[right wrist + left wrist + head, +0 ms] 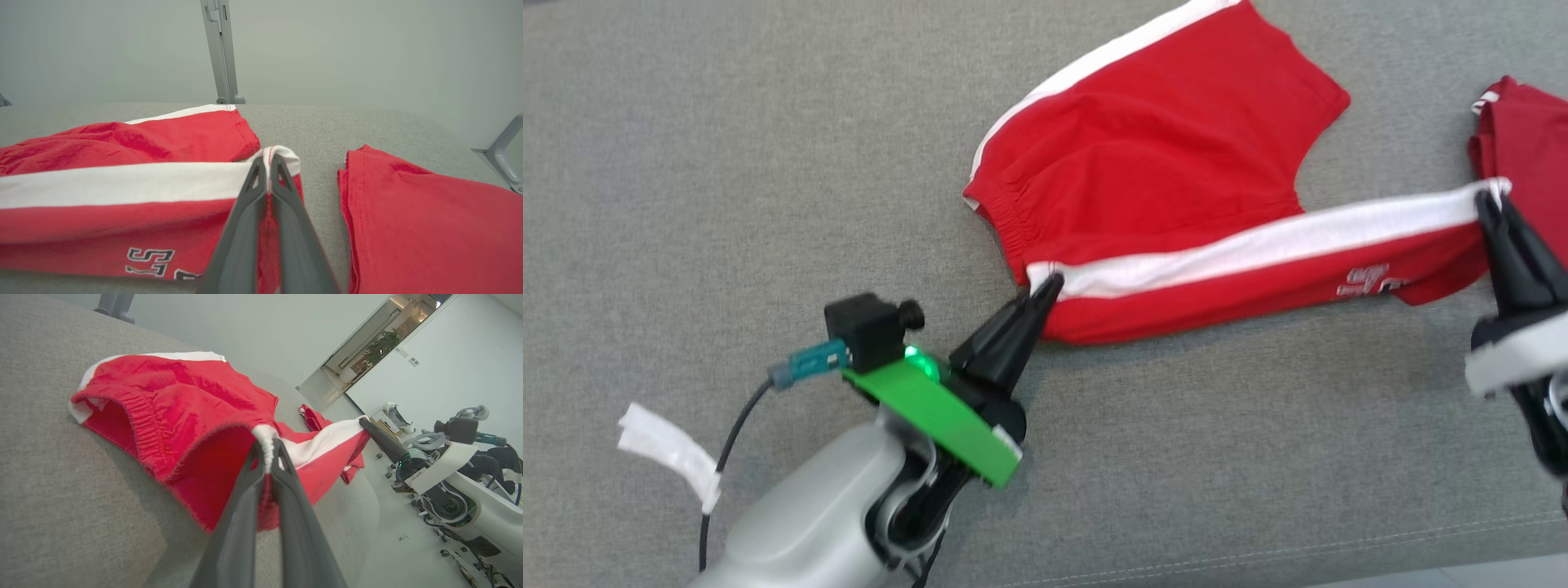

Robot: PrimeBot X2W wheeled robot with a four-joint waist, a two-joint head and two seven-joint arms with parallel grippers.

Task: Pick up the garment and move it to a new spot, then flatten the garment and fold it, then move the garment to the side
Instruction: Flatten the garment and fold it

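Head view: the red shorts [1160, 163] with white side stripes lie spread on the grey bench [727, 163], toward its right end. The left claw [1045, 287] is closed, pinching the elastic waistband where the near stripe begins. The right claw [1490, 200] is closed on that stripe's leg hem. The outlined lettering [149, 261] near that hem is cut off and unreadable. A second red garment [1527, 139] lies just beside the shorts, nearer the bench's right edge.
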